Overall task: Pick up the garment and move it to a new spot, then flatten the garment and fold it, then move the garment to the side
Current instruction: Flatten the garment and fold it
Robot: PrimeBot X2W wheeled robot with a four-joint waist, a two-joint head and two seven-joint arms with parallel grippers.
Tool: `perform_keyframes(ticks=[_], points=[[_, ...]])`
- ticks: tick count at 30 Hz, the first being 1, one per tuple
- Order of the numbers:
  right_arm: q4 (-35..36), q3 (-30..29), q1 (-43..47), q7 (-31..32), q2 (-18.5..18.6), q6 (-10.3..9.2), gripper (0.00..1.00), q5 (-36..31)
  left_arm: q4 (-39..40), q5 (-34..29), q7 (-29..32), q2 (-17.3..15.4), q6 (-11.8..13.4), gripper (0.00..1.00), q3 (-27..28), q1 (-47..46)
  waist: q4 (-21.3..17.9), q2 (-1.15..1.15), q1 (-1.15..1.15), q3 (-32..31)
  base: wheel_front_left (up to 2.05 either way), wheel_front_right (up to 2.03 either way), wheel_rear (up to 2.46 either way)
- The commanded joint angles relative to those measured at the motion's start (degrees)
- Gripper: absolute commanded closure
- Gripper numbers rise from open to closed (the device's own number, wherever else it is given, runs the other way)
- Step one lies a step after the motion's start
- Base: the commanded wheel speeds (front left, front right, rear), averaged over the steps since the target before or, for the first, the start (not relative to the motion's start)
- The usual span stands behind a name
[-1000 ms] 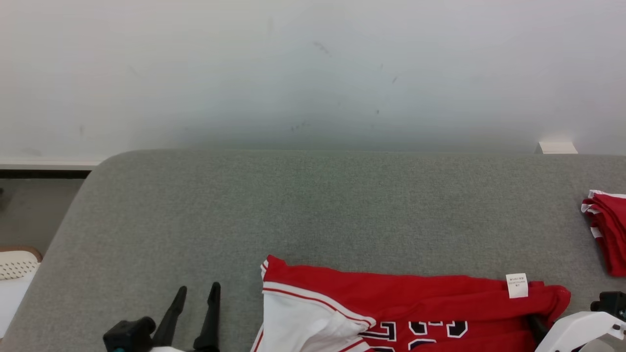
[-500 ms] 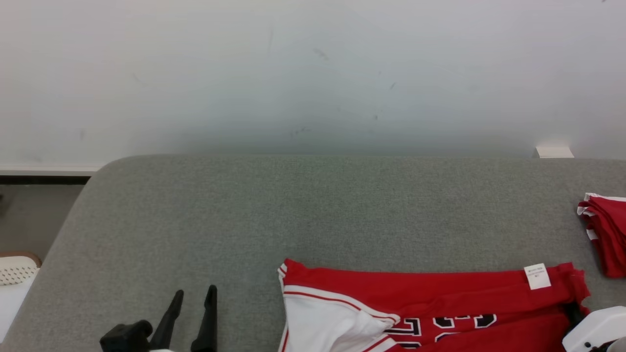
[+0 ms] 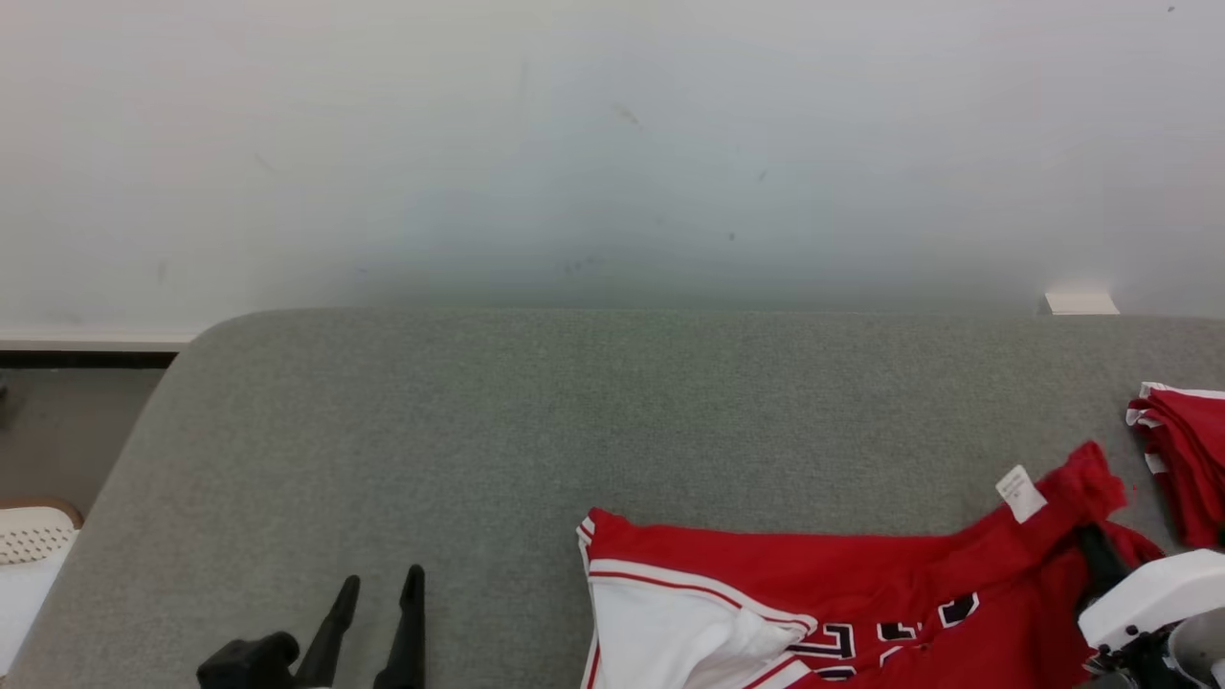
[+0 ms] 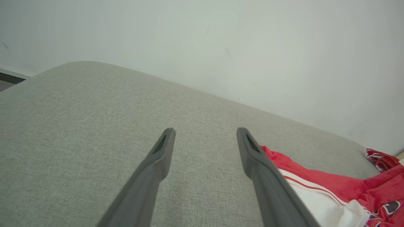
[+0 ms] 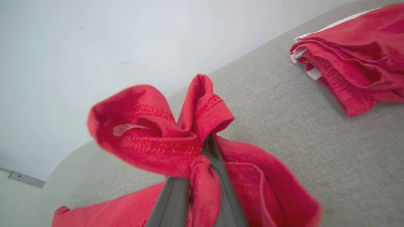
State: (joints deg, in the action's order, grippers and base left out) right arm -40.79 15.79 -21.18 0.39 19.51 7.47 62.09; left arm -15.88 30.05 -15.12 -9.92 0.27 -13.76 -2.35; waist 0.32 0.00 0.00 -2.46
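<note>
Head view: the red garment (image 3: 823, 584), a sports piece with a white side panel and dark numerals, lies at the near right of the grey fabric-covered surface (image 3: 574, 431), well short of the white wall (image 3: 612, 144) behind. Its right-hand corner, carrying a small white label (image 3: 1020, 493), stands raised off the fabric while the rest lies flat. Right wrist view: I read the right gripper (image 5: 206, 142) as clamped on that corner, the two dark fingers pressed together with bunched red hem squeezed between them and spilling over both sides. A second red garment (image 3: 1182, 459), folded into a stack with white trim at its edges, sits apart at the far right edge of the surface, not touching the held piece. Left wrist view: the left gripper (image 4: 205, 130) hangs well above bare grey fabric at the near left, its fingers spread wide with nothing between them. The white-panelled end of the garment lies just beside its right-hand finger.
</note>
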Motion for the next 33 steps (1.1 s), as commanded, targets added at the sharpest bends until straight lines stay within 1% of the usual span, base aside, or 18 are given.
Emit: perform_keyframes(ticks=[1, 6, 9, 11, 12, 14, 18, 21, 23, 29, 30, 31, 32, 33], points=[[3.31, 0.47, 1.20, 0.55, -0.63, 0.02, 1.00, 0.88, -0.13, 0.13, 0.01, -0.06, -0.24, 0.00, 0.23, 0.23, 0.65, 0.00, 0.00, -0.19, 0.00, 0.00, 0.00], [13.17, 2.03, 3.73, 3.40, -3.15, 0.02, 1.00, 2.80, -0.48, -0.10, 0.01, 0.44, -0.58, 0.00, 0.17, 0.09, 3.03, 0.00, 0.00, -0.67, 0.00, 0.00, 0.00], [18.30, 3.17, 5.59, 6.14, -5.48, 0.02, 1.00, 4.36, -0.81, -0.21, 0.01, 0.69, -0.77, 0.00, 0.16, 0.30, 4.79, 0.00, 0.00, -0.82, 0.00, 0.00, 0.00], [20.81, 4.00, 6.61, 7.95, -7.44, 0.02, 1.00, 5.20, -1.14, -0.20, 0.01, 0.87, -0.90, 0.00, 0.15, 0.30, 5.92, 0.00, 0.00, -0.83, 0.00, 0.00, 0.00], [20.81, 4.00, 6.61, 7.95, -7.44, 0.02, 1.00, 5.20, -1.14, -0.20, 0.01, 0.87, -0.90, 0.00, 0.15, 0.30, 5.92, 0.00, 0.00, -0.83, 0.00, 0.00, 0.00], [22.03, 4.57, 7.29, 9.14, -9.06, 0.02, 1.00, 5.29, -1.45, -0.24, 0.01, 1.02, -1.11, 0.00, 0.00, 0.21, 7.01, 0.00, 0.00, -0.88, 0.00, 0.00, 0.00], [21.23, 5.75, 6.92, 10.33, -12.86, 0.02, 1.00, 4.17, -1.86, -0.37, 0.03, 1.12, -1.33, 0.00, -0.36, -0.30, 9.17, 0.00, 0.00, -0.90, 0.00, 0.00, 0.00], [18.99, 6.01, 5.51, 9.97, -14.57, 0.02, 1.00, 3.70, -2.24, -0.29, 0.10, 0.95, -1.50, 0.00, -0.53, -0.72, 10.53, 0.00, 0.00, -0.74, 0.00, 0.00, 0.00], [17.06, 6.60, 4.52, 9.06, -15.39, 0.02, 1.00, 2.78, -2.59, -0.20, 0.15, 0.82, -1.62, 0.00, -0.58, -0.83, 11.29, 0.00, 0.00, -0.58, 0.00, 0.00, 0.00], [10.19, 8.96, 2.22, 8.61, -16.54, 0.02, 1.00, 5.29, -3.25, 0.23, 0.28, 0.62, -1.48, 0.00, -0.67, -1.03, 12.37, 0.00, 0.00, -0.07, 0.00, 0.00, 0.00], [9.14, 9.80, 1.78, 8.16, -16.56, 0.02, 0.89, 6.24, -3.29, 0.26, 0.31, 0.62, -1.46, 0.00, -0.71, -1.15, 12.45, 0.00, 0.00, 0.00, 0.00, 0.00, 0.00], [8.03, 11.06, 1.26, 7.97, -16.56, 0.02, 0.63, 7.13, -3.36, 0.33, 0.28, 0.60, -1.43, 0.00, -0.74, -1.25, 12.48, 0.00, 0.00, 0.06, 0.00, 0.00, 0.00], [7.28, 12.39, 0.73, 7.54, -16.55, 0.02, 0.16, 7.82, -3.41, 0.41, 0.27, 0.56, -1.42, 0.00, -0.72, -1.31, 12.44, 0.00, 0.00, 0.13, 0.00, 0.00, 0.00], [6.66, 13.50, 0.23, 6.98, -16.54, 0.02, 0.00, 8.74, -3.46, 0.49, 0.27, 0.52, -1.34, 0.00, -0.69, -1.33, 12.34, 0.00, 0.00, 0.20, 0.00, 0.00, 0.00]])
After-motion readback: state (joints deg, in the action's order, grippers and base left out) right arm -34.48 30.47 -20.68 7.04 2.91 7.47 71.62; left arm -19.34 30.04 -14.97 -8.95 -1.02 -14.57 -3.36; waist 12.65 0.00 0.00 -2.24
